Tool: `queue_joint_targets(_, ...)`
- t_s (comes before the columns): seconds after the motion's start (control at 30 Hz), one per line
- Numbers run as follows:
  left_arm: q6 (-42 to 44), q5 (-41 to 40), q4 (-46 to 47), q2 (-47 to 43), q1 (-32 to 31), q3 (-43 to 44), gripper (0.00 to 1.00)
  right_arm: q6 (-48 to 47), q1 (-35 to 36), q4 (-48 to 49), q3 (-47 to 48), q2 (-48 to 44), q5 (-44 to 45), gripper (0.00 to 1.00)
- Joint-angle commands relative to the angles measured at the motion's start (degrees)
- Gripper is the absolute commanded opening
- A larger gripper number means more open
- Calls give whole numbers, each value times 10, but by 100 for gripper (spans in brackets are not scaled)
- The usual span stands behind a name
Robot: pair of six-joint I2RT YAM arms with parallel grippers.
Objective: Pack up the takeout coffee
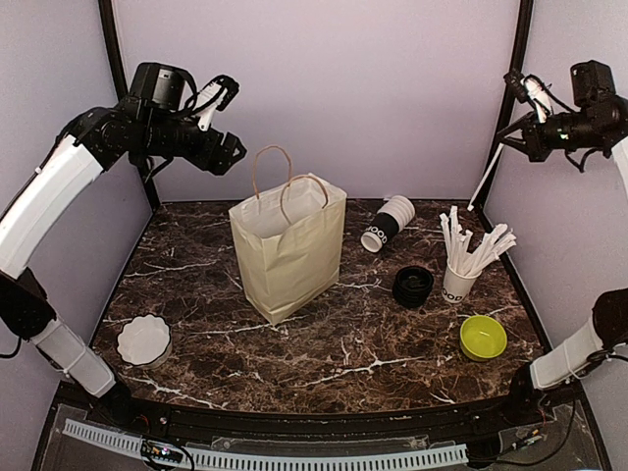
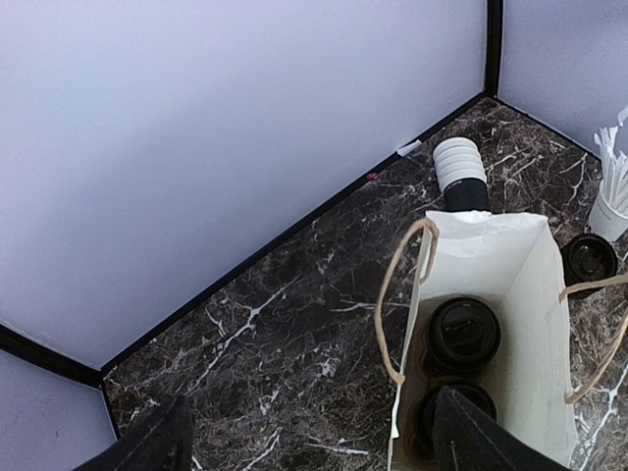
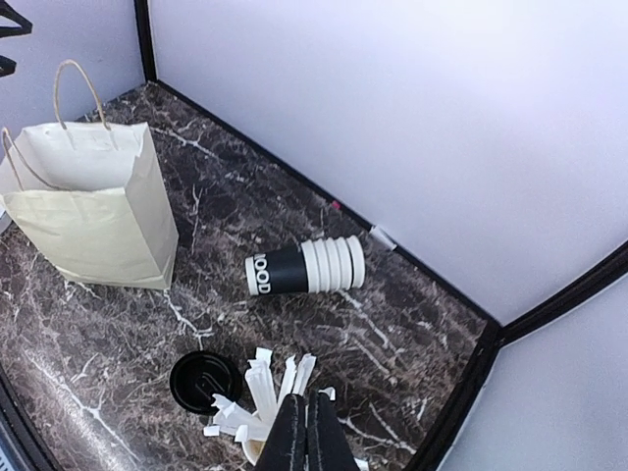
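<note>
Two lidded coffee cups, only their round black plastic lids showing, sit upright inside the cream paper bag (image 1: 289, 250): one lid (image 2: 463, 332) toward the back, the other (image 2: 424, 417) nearer and partly hidden behind a finger of the left gripper. Bag stands open mid-table with both twine handles up. A nested stack of white paper cups with a black band (image 1: 388, 224), no lids, lies on its side just right of the bag near the back wall. A stack of loose black lids (image 1: 413, 286) is in front of it, touching or just beside the cup of white sticks (image 1: 458, 280). Green bowl (image 1: 483, 337) front right, white scalloped bowl (image 1: 144, 340) front left. Left gripper (image 2: 312, 407) is high above the bag, fingers wide apart, nothing in them. Right gripper (image 3: 309, 407) is high at the right, fingers pressed together. A thin white stick (image 1: 488, 177) hangs by its tip, pinched in the fingers.
</note>
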Motion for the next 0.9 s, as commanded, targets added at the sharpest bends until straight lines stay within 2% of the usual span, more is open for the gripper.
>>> queue_joint_targets(0.0, -3, -4, -38, 19, -1, 53, 86, 0, 1, 4, 69, -4, -36, 0)
queue_joint_targets(0.2, -8, -23, -36, 25, -1, 46, 86, 24, 5, 16, 140, 54, -201, 0)
queue_joint_targets(0.37, -17, -50, -23, 15, -1, 16, 85, 118, 50, 137, 142, 84, -324, 0)
queue_joint_targets(0.43, -18, -51, -11, 4, -1, 0, 85, 201, 68, 219, 150, 110, -370, 0)
queue_joint_targets(0.53, -20, -54, 1, -9, 0, -15, 84, 268, 103, 292, 163, 147, -387, 0)
queue_joint_targets(0.77, -20, -65, -5, -33, -1, -34, 84, 271, 192, 305, 191, 240, -364, 0)
queue_joint_targets(0.87, -20, -71, -12, -44, -1, -39, 85, 300, 226, 350, 187, 271, -356, 0)
